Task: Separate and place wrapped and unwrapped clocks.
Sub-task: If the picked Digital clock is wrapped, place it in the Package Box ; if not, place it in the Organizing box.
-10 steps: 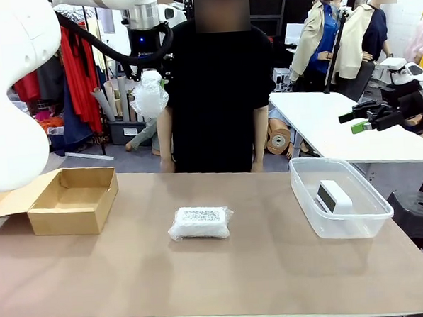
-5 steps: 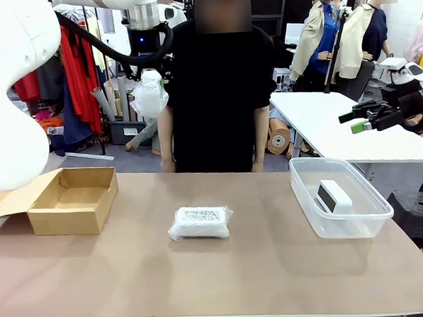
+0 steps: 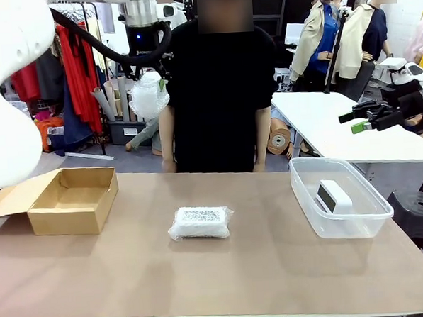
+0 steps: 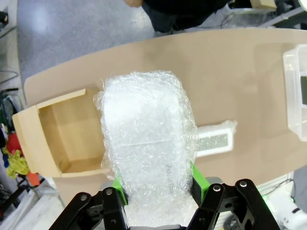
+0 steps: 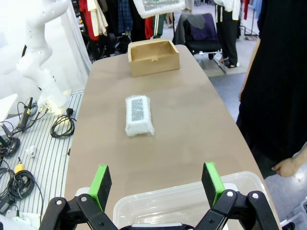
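High above the table's far left, my left gripper point(image 3: 149, 78) is shut on a rounded bubble-wrapped clock point(image 3: 149, 98). From the left wrist, that bundle point(image 4: 148, 143) sits between the green pads point(image 4: 196, 178). A flat wrapped clock point(image 3: 200, 222) with a speckled label lies at mid-table, also seen as the flat wrapped clock point(image 5: 139, 115). The bare white clock point(image 3: 332, 195) with a dark face rests inside the clear plastic tub point(image 3: 374, 214). My right gripper point(image 5: 157, 181) hangs open above that tub point(image 5: 192, 201), with nothing between its fingers.
An open cardboard box point(image 3: 75, 200) stands at the table's left, below and left of the held bundle. A person in black stands at the far edge, arms down. Bare tabletop lies around the flat wrapped clock.
The left arm has shifted slightly, with the held bundle staying at nearly the same height. Nothing on the table has moved.
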Controlling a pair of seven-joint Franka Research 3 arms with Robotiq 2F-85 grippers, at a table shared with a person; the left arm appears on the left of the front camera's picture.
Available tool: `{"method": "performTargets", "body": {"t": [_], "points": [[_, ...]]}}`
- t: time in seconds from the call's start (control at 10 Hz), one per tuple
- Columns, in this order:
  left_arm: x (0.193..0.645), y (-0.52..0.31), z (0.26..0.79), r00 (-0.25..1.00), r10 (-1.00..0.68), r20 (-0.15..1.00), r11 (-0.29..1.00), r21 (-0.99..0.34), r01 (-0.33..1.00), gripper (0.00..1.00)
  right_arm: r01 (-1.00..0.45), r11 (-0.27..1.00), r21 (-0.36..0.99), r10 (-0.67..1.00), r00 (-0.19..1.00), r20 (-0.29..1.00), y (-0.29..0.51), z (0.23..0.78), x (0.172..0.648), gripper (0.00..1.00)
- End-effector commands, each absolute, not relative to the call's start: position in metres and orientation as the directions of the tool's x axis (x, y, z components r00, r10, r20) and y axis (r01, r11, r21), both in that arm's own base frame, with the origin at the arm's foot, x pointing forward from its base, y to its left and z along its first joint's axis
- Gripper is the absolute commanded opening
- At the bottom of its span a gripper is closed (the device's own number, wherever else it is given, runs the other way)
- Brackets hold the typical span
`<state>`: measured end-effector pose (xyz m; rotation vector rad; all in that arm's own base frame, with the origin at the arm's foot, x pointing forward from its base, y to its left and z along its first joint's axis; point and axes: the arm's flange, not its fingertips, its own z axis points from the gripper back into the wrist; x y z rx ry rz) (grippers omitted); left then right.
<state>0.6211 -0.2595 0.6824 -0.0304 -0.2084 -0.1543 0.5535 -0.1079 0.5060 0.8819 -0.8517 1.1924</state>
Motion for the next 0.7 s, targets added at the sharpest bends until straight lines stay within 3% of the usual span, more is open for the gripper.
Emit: {"method": "performTargets", "body": {"t": [0.0,0.6], "points": [[0.582,-0.229,0.669,0.956,-0.198,0.218,0.979,-0.004,0.204,0.00,-0.983,0.144,0.117,0.401,0.166,0.901,-0.107,0.508,0.553,1.00],[0.574,-0.119,0.635,0.982,-0.103,0.161,0.994,-0.024,0.108,0.00,-0.983,0.144,0.117,0.401,0.166,0.901,-0.107,0.508,0.553,1.00]]}}
